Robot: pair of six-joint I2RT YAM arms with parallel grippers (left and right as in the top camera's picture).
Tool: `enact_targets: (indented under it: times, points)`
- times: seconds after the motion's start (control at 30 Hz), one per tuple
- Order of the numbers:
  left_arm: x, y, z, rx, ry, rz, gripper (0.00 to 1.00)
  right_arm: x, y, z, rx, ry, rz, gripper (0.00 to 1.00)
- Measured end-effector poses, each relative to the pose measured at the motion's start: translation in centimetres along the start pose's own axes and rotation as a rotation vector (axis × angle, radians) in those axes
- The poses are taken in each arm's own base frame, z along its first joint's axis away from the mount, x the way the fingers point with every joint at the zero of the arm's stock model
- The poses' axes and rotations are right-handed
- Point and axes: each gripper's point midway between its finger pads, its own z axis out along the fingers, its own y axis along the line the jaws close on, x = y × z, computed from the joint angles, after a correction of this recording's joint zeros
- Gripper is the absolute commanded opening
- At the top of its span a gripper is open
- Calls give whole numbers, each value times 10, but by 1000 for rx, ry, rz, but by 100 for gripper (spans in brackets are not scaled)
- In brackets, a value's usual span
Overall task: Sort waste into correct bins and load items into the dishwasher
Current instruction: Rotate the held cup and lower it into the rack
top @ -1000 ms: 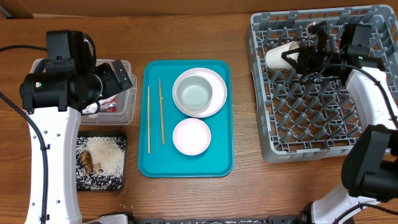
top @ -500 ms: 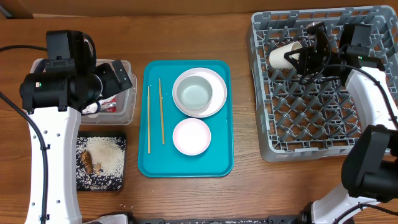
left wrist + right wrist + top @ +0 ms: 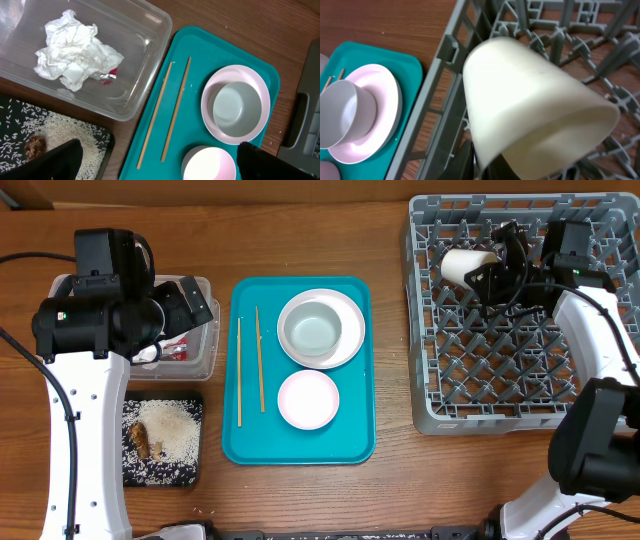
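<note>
My right gripper (image 3: 487, 273) is shut on the small white cup (image 3: 465, 265), tilted on its side over the far left part of the grey dish rack (image 3: 430, 395); the cup fills the right wrist view (image 3: 530, 107). My left gripper (image 3: 155, 165) is open and empty above the clear tub. The clear tub (image 3: 145, 60) holds the crumpled napkin (image 3: 75, 50) and the red wrapper (image 3: 111, 73). The black tray (image 3: 190, 470) holds rice (image 3: 170, 425) and a brown scrap (image 3: 140, 440). The chopsticks (image 3: 250, 365), a bowl (image 3: 311, 332) on the plate (image 3: 350, 345) and a second bowl (image 3: 308, 398) lie on the teal tray.
The teal tray (image 3: 355, 445) sits mid-table between the bins and the rack. The left arm's body (image 3: 95, 320) covers most of the clear tub from above. Bare wooden tabletop (image 3: 390, 490) lies along the near edge.
My right gripper has carried the cup a little to the right over the rack, turning it more on its side. The left arm has not moved.
</note>
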Motion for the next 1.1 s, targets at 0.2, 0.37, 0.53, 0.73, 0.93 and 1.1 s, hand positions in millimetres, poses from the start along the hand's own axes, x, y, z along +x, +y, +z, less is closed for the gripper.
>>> enact_targets:
  times: [0.2,0.37,0.53,0.73,0.93,1.1]
  points:
    - [0,0,0,0,0,0,100,7,-13,-4,39,19,29,27]
    - [0,0,0,0,0,0,100,14,-31,-13,76,30,70,41]
    - [0,0,0,0,0,0,100,17,-43,-20,97,28,93,41]
    - [0,0,0,0,0,0,100,19,-46,-22,102,30,105,42]
    - [0,0,0,0,0,0,100,18,-39,-33,92,72,133,45]
    - [0,0,0,0,0,0,100,-16,-33,-57,104,27,113,45]
